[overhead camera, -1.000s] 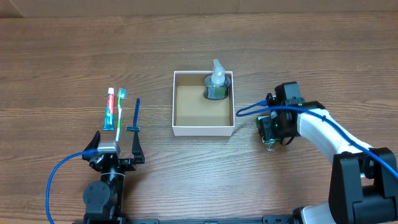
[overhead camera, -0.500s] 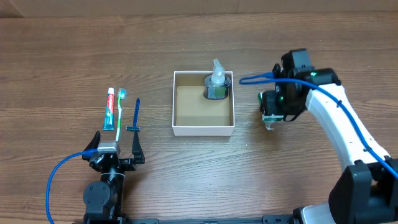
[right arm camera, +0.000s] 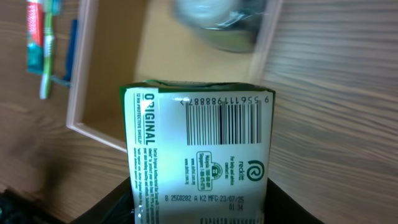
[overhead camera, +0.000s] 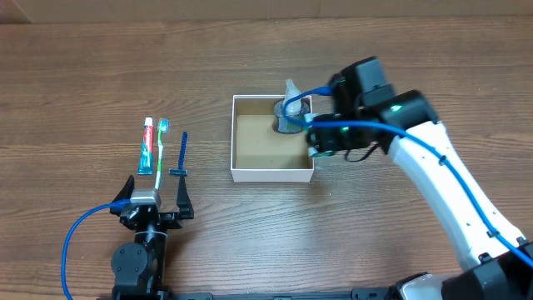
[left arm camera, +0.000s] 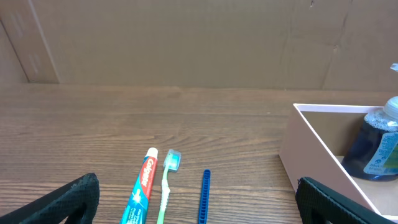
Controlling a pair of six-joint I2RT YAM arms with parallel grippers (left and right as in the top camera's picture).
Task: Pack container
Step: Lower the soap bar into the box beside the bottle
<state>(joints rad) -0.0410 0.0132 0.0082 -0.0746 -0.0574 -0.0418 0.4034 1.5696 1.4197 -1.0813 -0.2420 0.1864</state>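
Note:
The container (overhead camera: 272, 174), a square box with white walls and a brown floor, sits mid-table with a blue bottle (overhead camera: 291, 115) in its back right corner. It also shows in the left wrist view (left arm camera: 311, 140) and the right wrist view (right arm camera: 81, 93). My right gripper (overhead camera: 321, 142) is shut on a green-and-white soap packet (right arm camera: 199, 155) and holds it above the box's right wall. My left gripper (overhead camera: 156, 200) is open and empty near the front left. A toothpaste tube (overhead camera: 147, 145), a toothbrush (overhead camera: 161, 150) and a blue razor (overhead camera: 181, 153) lie left of the box.
A cardboard wall (left arm camera: 186, 43) stands behind the table. The blue cable (overhead camera: 83, 229) of the left arm loops at the front left. The toothpaste (left arm camera: 142, 190), toothbrush (left arm camera: 166, 183) and razor (left arm camera: 204, 196) lie just ahead of the left fingers.
My right arm has carried the soap packet from the table right of the box up and leftward to over the box's right wall. The left arm has not moved.

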